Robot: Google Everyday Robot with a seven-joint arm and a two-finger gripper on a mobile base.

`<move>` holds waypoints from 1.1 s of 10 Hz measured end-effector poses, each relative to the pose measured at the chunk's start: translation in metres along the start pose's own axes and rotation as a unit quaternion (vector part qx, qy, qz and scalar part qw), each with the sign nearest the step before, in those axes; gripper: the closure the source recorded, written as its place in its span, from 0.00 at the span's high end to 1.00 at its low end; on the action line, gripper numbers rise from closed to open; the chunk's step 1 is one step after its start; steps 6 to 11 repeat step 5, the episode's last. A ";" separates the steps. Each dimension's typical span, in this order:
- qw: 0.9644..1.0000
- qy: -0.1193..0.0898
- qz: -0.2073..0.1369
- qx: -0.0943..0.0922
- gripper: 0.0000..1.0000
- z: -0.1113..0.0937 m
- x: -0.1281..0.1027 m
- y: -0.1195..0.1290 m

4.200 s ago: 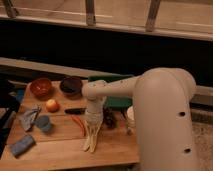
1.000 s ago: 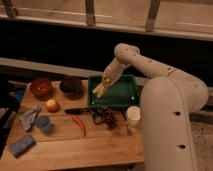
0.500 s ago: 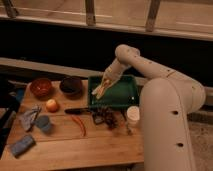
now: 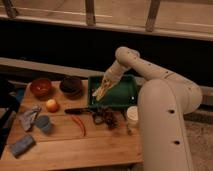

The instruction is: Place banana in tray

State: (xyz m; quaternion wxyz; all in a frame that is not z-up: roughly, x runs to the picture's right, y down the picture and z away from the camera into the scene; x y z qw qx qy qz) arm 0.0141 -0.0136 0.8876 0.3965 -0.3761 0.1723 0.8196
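Note:
The dark green tray stands at the back of the wooden table, right of the middle. My gripper hangs over the tray's left part, pointing down and to the left. It is open. I cannot see the banana.
Two round brown bowls stand left of the tray. An orange fruit, a red chili, a dark utensil, a white cup, a blue cup and a blue sponge lie on the table.
About four seconds ago the gripper was low over the table's front middle. It has since moved to the tray and opened. Over the last second it has barely moved.

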 end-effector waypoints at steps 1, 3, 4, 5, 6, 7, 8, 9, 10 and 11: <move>1.000 -0.001 0.000 0.001 0.80 0.002 0.001 0.001; 1.000 -0.018 -0.003 -0.003 0.80 -0.010 0.000 0.007; 1.000 -0.027 -0.005 -0.006 0.80 -0.019 -0.001 0.010; 0.999 -0.041 -0.009 -0.010 0.80 -0.033 -0.001 0.016; 0.999 -0.041 -0.009 -0.010 0.80 -0.033 -0.001 0.016; 0.999 -0.041 -0.009 -0.010 0.80 -0.033 -0.001 0.016; 0.999 -0.041 -0.009 -0.010 0.80 -0.033 -0.001 0.016; 0.999 -0.041 -0.009 -0.010 0.80 -0.033 -0.001 0.016; 0.999 -0.041 -0.009 -0.010 0.80 -0.033 -0.001 0.016; 0.999 -0.041 -0.009 -0.010 0.80 -0.033 -0.001 0.016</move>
